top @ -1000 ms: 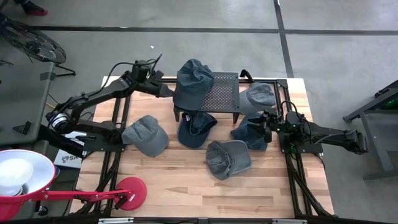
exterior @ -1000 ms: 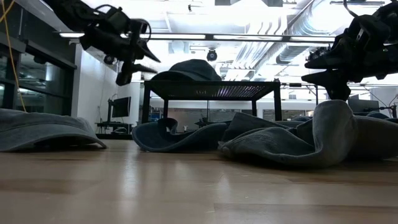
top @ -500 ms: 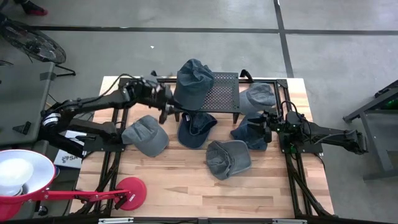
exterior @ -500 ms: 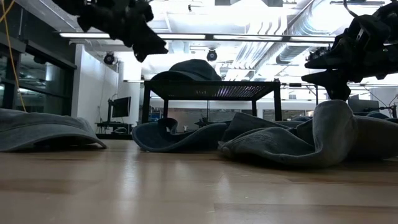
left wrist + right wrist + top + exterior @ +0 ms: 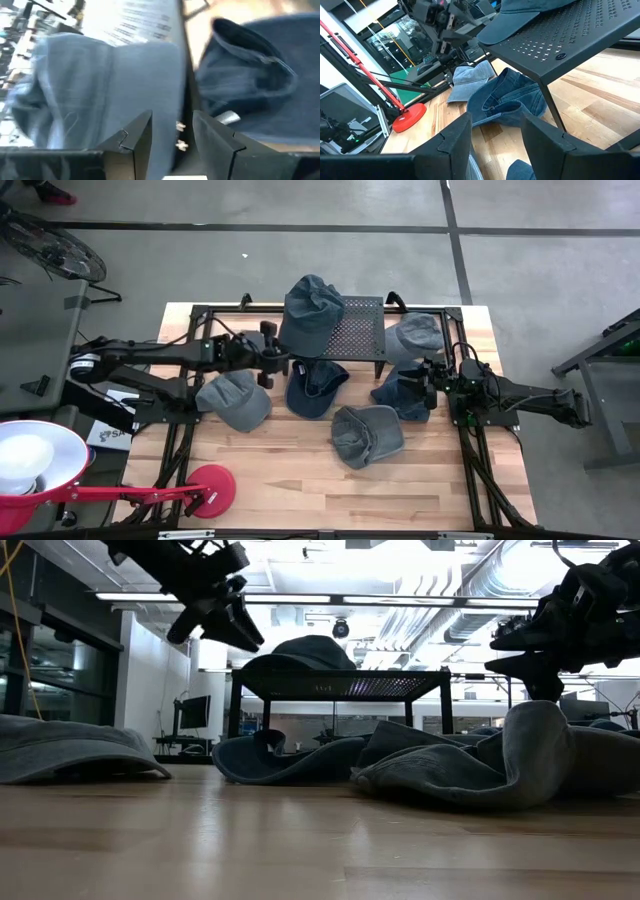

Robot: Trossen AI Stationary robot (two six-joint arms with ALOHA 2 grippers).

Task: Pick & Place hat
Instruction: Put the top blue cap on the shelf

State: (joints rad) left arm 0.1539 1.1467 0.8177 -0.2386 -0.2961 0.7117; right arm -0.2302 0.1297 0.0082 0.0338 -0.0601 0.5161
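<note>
A black perforated rack (image 5: pixel 355 330) is seen at the far middle of the wooden table (image 5: pixel 300 480). One denim hat (image 5: pixel 308 310) is draped over the rack's left end, with its brim hanging past the edge; in the low view it (image 5: pixel 300 652) is seen sitting on top of the rack (image 5: pixel 340 683).

Five more hats are noted on the table. A grey hat (image 5: pixel 235 397) lies left of centre. A dark hat (image 5: pixel 315 385) lies upturned, partly under the rack's near edge. A grey-blue hat (image 5: pixel 366 434) lies near the table's centre. A dark crumpled hat (image 5: pixel 402 390) lies to the right, and a pale hat (image 5: pixel 417 332) lies at the far right, beside the rack.

The left gripper (image 5: pixel 283 363) is held above the table, just left of the rack's near-left leg, between the grey hat and the dark upturned hat. Its jaws are seen parted by a narrow gap in the left wrist view (image 5: pixel 172 135), with nothing between them. In the low view it (image 5: pixel 240 632) is seen raised, above the rack top.

The right gripper (image 5: pixel 428 380) is held over the crumpled hat at the right. Its jaws are seen open and empty in the right wrist view (image 5: pixel 495 135). A red-based lamp (image 5: pixel 205 490) stands at the near left.
</note>
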